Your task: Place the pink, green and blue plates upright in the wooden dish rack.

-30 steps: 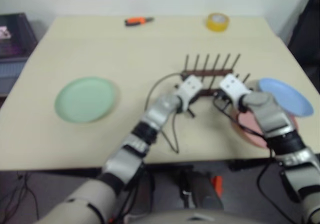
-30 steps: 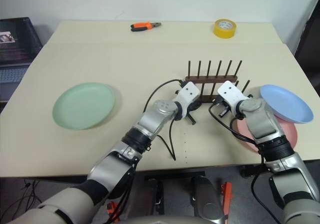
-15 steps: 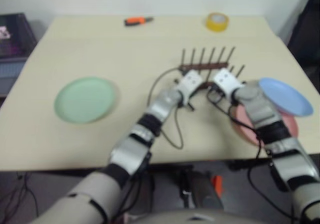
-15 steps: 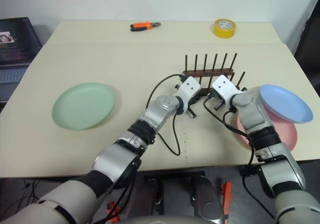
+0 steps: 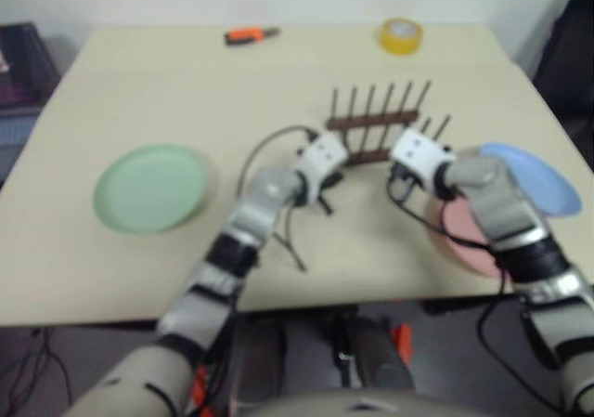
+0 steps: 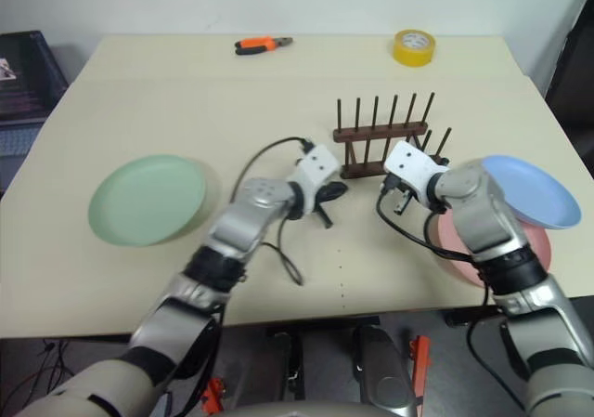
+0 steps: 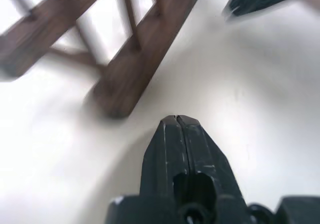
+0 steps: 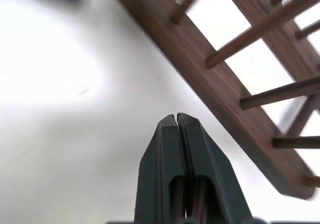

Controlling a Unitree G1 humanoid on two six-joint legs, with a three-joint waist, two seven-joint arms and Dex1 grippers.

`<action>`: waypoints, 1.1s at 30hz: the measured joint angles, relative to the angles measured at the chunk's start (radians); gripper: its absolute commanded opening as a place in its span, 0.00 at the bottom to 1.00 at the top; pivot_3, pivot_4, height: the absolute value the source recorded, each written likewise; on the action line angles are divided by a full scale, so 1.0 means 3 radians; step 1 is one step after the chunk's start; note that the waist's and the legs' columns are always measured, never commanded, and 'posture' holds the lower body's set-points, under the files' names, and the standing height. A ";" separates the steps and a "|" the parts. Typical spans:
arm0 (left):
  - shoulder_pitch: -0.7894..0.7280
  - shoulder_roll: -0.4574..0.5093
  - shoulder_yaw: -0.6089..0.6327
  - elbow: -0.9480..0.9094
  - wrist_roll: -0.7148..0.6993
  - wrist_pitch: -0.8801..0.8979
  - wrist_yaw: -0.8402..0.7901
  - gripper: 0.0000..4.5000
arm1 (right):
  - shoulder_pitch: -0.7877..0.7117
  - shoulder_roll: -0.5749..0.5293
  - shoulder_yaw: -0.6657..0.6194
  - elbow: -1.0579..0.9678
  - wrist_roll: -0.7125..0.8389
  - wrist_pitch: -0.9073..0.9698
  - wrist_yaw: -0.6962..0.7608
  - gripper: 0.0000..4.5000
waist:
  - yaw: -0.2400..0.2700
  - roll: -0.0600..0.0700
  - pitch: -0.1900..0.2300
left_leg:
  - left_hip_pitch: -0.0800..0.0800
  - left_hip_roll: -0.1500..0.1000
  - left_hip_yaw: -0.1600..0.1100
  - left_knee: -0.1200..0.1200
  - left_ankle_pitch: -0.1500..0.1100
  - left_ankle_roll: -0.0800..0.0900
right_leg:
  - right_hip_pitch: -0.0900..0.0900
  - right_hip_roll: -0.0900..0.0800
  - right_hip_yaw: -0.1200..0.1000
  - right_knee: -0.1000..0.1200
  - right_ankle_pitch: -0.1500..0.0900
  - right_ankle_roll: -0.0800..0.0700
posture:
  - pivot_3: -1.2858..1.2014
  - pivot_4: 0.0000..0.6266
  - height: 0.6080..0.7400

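The wooden dish rack [image 6: 384, 148] stands empty at the table's middle right, its pegs upright. The green plate [image 6: 147, 199] lies flat at the left. At the right edge the blue plate [image 6: 535, 190] rests tilted on the pink plate [image 6: 475, 254], which my right arm partly covers. My left gripper [image 6: 329, 196] hovers shut just left of the rack's near end [image 7: 134, 59], holding nothing. My right gripper [image 6: 393, 197] is shut and empty too, close in front of the rack's base rail [image 8: 226, 87], between the rack and the pink plate.
A yellow tape roll [image 6: 413, 46] and orange-handled pliers [image 6: 261, 44] lie near the table's far edge. A dark laptop [image 6: 20, 73] sits off the table to the left. Bare tabletop spreads between the green plate and the rack.
My right gripper has stayed close to the rack's front. My left one swung to the left, away from it. The rack sits slightly farther back than a second ago.
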 measured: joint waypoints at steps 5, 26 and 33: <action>-0.0027 0.0335 0.0205 -0.1197 -0.0386 0.0831 -0.0160 0.60 | -0.0086 -0.0149 0.0030 -0.0463 0.0262 0.0100 0.0474 0.28 | -0.0006 0.0000 0.0000 | 0.0014 -0.0001 -0.0004 0.0007 0.0000 0.0000 | 0.0016 -0.0002 -0.0005 -0.0003 -0.0008 -0.0012 | 0.52 0.24 1.00; 0.0309 0.1539 0.0719 -0.2108 -0.1313 0.0711 -0.0636 1.00 | -0.0292 -0.0625 -0.0684 -0.0161 0.1011 0.0073 0.0752 0.99 | 0.0092 -0.0003 0.0002 | 0.0007 -0.0003 0.0004 -0.0003 -0.0002 -0.0002 | 0.0011 -0.0011 -0.0001 -0.0008 -0.0013 -0.0014 | 0.52 0.24 1.00; 0.0195 0.1430 0.0245 -0.1674 -0.1235 0.0201 -0.0793 1.00 | 0.0768 -0.1324 -0.1257 -0.1159 0.1302 0.0831 0.0757 0.99 | 0.0128 -0.0002 0.0001 | 0.0010 -0.0002 0.0003 0.0005 -0.0002 -0.0002 | 0.0015 -0.0007 -0.0007 -0.0004 -0.0019 -0.0023 | 0.52 0.24 1.00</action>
